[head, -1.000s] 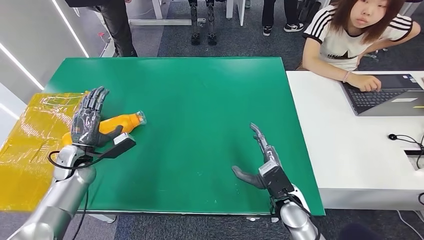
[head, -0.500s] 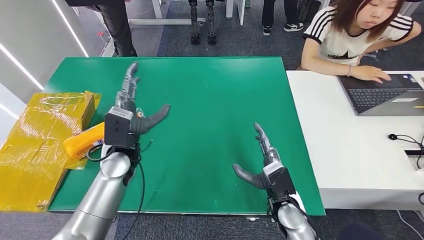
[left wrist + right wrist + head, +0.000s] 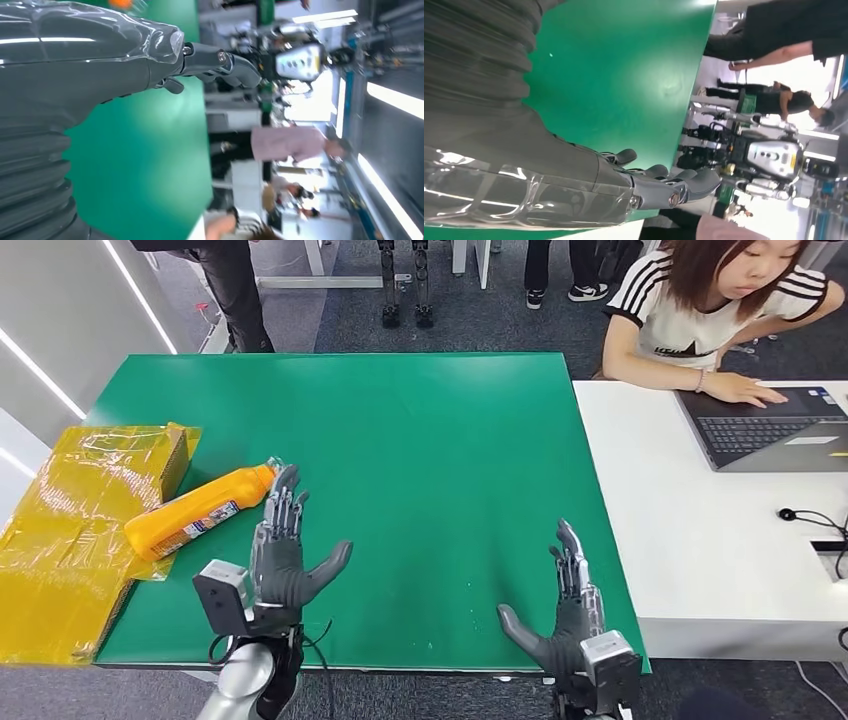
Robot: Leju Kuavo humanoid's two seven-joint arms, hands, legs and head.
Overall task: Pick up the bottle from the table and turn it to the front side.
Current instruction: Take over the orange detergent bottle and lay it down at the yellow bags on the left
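1. On the green table (image 3: 440,440), seen from the head: orange bottle (image 3: 200,510) lying on its side, label showing, cap end just beside the fingertips of the left hand (image 3: 285,560), base end resting against the yellow wrapped box (image 3: 80,520). Held by neither hand.
   - Risk, as a judgement: could roll or skid toward the box if nudged at the cap by a careless reach; could slip in a one-sided grasp on the smooth round body.
   - Left hand: raised, fingers straight and close together, thumb out to the side, holding nothing.
   - Right hand (image 3: 570,625): near the table's front edge, well apart from the bottle, likewise open and empty.
   - Person at a laptop (image 3: 770,430) on the white table, well clear of both arms.

2. From the left wrist: grey cover and thumb, dark fingers (image 3: 225,65) stretched straight with nothing between them. Orange blur at the frame's edge, probably the bottle; cannot tell for sure.

3. From the right wrist: fingers (image 3: 674,185) extended above the green surface, nothing grasped. People standing beyond the table, blurred.
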